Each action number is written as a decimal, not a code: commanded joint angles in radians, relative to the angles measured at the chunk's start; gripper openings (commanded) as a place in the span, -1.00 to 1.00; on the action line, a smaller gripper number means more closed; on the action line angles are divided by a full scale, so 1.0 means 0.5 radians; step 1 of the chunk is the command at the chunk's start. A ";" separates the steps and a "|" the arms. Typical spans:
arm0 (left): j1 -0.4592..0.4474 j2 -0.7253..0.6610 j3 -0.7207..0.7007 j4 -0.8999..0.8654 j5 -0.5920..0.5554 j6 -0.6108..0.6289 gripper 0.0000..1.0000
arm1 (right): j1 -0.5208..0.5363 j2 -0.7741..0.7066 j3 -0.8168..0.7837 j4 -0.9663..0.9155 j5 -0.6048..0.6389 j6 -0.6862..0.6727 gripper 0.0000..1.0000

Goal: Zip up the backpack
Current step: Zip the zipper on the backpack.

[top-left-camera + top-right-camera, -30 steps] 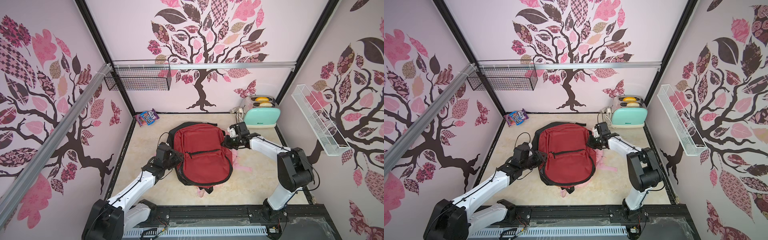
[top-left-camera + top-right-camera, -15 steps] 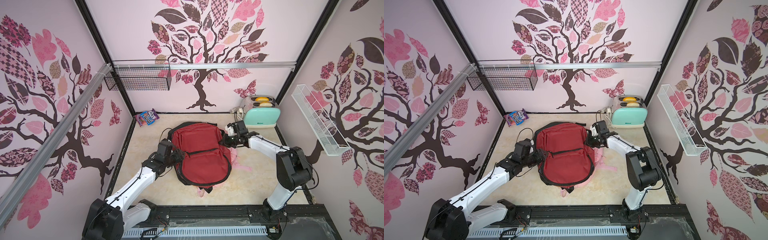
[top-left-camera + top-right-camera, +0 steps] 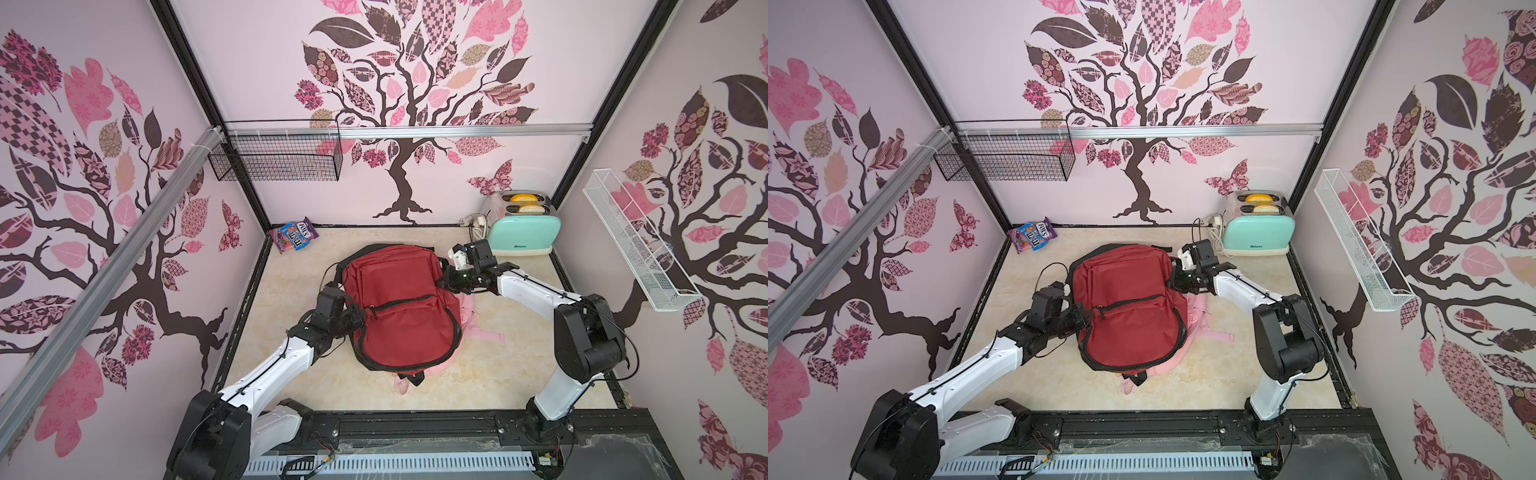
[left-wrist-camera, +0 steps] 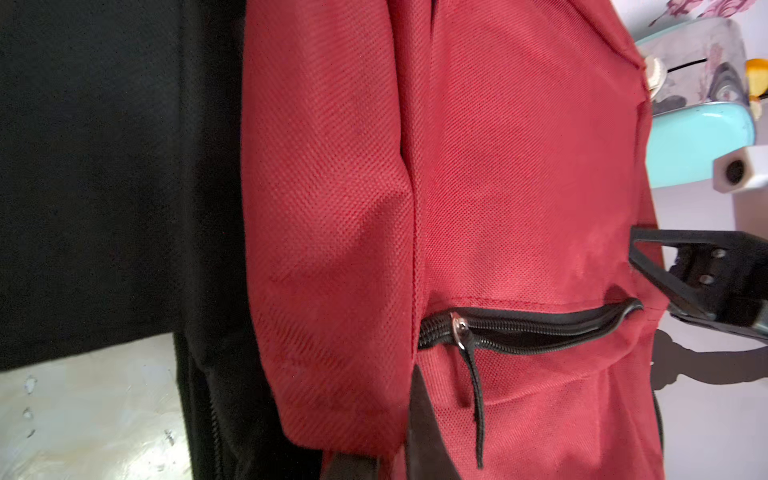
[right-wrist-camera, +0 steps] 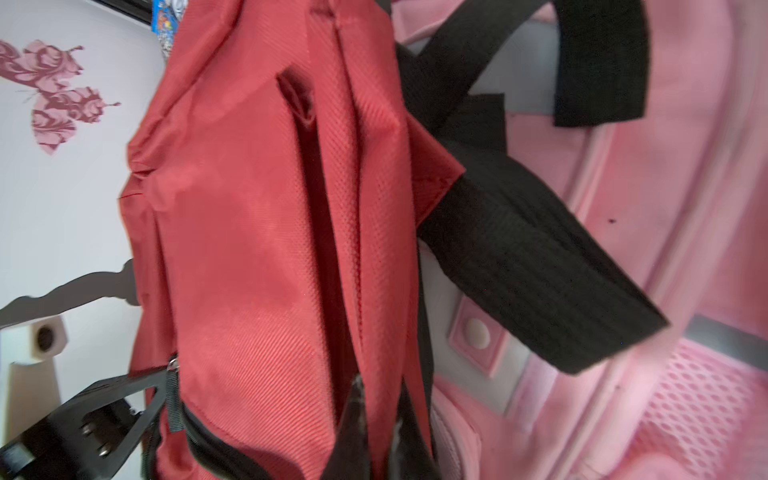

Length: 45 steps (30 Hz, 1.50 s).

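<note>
The red backpack (image 3: pixel 399 299) (image 3: pixel 1125 303) lies front up in the middle of the table in both top views. Its front pocket zipper (image 4: pixel 528 328) gapes a little, and the metal slider (image 4: pixel 459 330) with a black cord sits at one end. At the bag's left side, beside that end, my left gripper (image 3: pixel 360 322) (image 4: pixel 382 453) is shut on a fold of red side fabric. My right gripper (image 3: pixel 442 282) (image 5: pixel 380 428) is shut on red fabric at the bag's far right side, near a black strap (image 5: pixel 528 257).
A pink backpack (image 3: pixel 471 316) (image 5: pixel 685 208) lies under the red one and sticks out to the right. A mint toaster (image 3: pixel 523 232) with its cable stands at the back right, and a candy bag (image 3: pixel 294 236) at the back left. A black wire basket (image 3: pixel 276 156) and a white wire shelf (image 3: pixel 636 245) hang on the walls.
My left gripper shut on the side fabric. The backpack shifted slightly. The right gripper kept its grip.
</note>
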 commanded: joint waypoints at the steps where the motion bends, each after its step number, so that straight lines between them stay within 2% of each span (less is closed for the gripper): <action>1: -0.019 -0.124 -0.080 0.258 0.091 -0.036 -1.00 | 0.055 -0.084 0.150 -0.189 0.191 -0.074 -0.77; 2: -0.015 -0.161 -0.105 0.274 0.079 -0.041 -1.00 | 0.055 -0.102 0.175 -0.246 0.277 -0.081 -0.58; 4: -0.002 -0.245 -0.162 0.300 0.066 -0.056 -1.00 | 0.058 -0.164 0.221 -0.343 0.498 -0.089 -0.36; 5: 0.005 -0.275 -0.179 0.315 0.063 -0.064 -1.00 | 0.058 -0.206 0.234 -0.373 0.587 -0.088 -0.11; 6: 0.016 -0.305 -0.195 0.325 0.068 -0.072 -1.00 | 0.058 -0.257 0.246 -0.390 0.662 -0.090 0.01; 8: 0.026 -0.339 -0.213 0.338 0.073 -0.076 -1.00 | 0.059 -0.342 0.274 -0.405 0.714 -0.115 0.10; 12: 0.031 -0.326 -0.210 0.361 0.113 -0.080 -1.00 | 0.153 -0.437 0.389 -0.476 0.587 -0.262 0.10; 17: 0.032 -0.281 -0.222 0.444 0.161 -0.102 -1.00 | 0.363 -0.436 0.376 -0.348 0.102 -0.314 -0.06; 21: 0.032 -0.290 -0.253 0.509 0.187 -0.119 -1.00 | 0.520 -0.358 0.330 -0.196 -0.107 -0.259 -0.20; 27: 0.030 -0.323 -0.262 0.514 0.199 -0.119 -1.00 | 0.677 -0.211 0.329 -0.092 -0.166 -0.209 -0.22; 32: 0.030 -0.347 -0.265 0.513 0.195 -0.117 -1.00 | 0.769 -0.100 0.335 -0.076 -0.099 -0.203 -0.22; 45: 0.039 -0.309 -0.265 0.546 0.228 -0.107 -1.00 | 0.847 0.058 0.369 -0.066 -0.069 -0.186 -0.21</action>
